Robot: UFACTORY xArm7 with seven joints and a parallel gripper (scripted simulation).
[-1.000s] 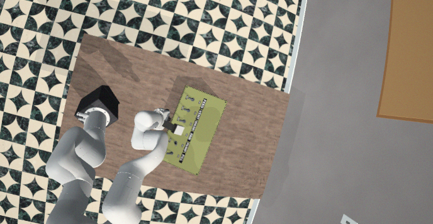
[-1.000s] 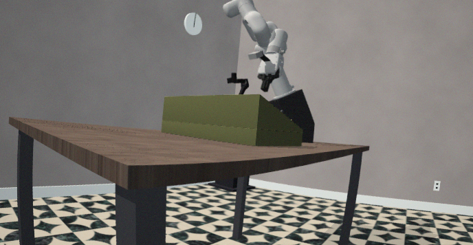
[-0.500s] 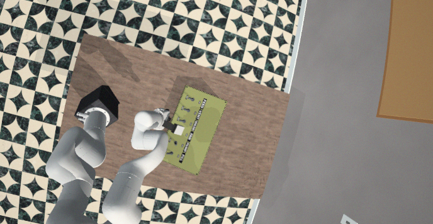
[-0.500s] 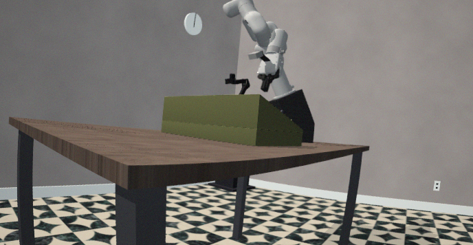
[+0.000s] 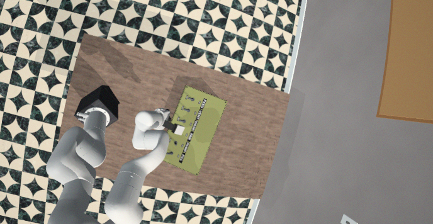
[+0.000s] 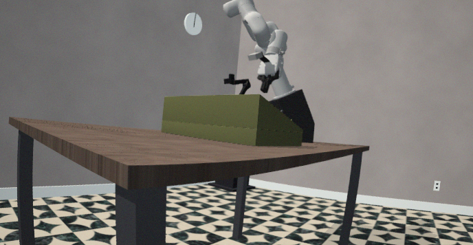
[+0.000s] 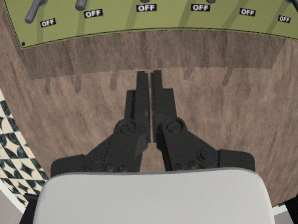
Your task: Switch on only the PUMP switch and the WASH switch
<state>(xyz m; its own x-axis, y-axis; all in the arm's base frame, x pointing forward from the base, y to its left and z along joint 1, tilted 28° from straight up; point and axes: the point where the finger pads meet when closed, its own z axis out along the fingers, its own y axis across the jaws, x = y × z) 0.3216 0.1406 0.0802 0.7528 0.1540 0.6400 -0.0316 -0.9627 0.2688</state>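
Note:
The green console (image 5: 204, 128) (image 6: 210, 112) (image 7: 115, 22) sits flat on the table. The WASH lever (image 5: 181, 120) (image 7: 145, 1) leans toward its OFF label (image 7: 147, 8). The PUMP lever (image 5: 175, 143) stands away from its OFF label (image 7: 247, 12), which shows uncovered in the wrist view. The levers for FEED (image 5: 190, 98) (image 7: 35, 10), VENT (image 5: 185, 109) (image 7: 81, 4) and FILL (image 5: 170, 153) lean to OFF; FAN is hidden in the top view. My gripper (image 7: 150, 86) (image 6: 265, 90) is shut and empty, above the table in front of the WASH column, short of the console's front edge.
The wooden table (image 5: 248, 137) (image 6: 103, 143) (image 7: 100, 115) carries the console. The black robot base (image 5: 110, 97) (image 6: 300, 115) stands at the console's lever side. The white wrist camera box (image 5: 179, 129) (image 6: 255, 56) hides the FAN lever in the top view. A black bent part (image 6: 244, 82) shows above the console; its identity is unclear.

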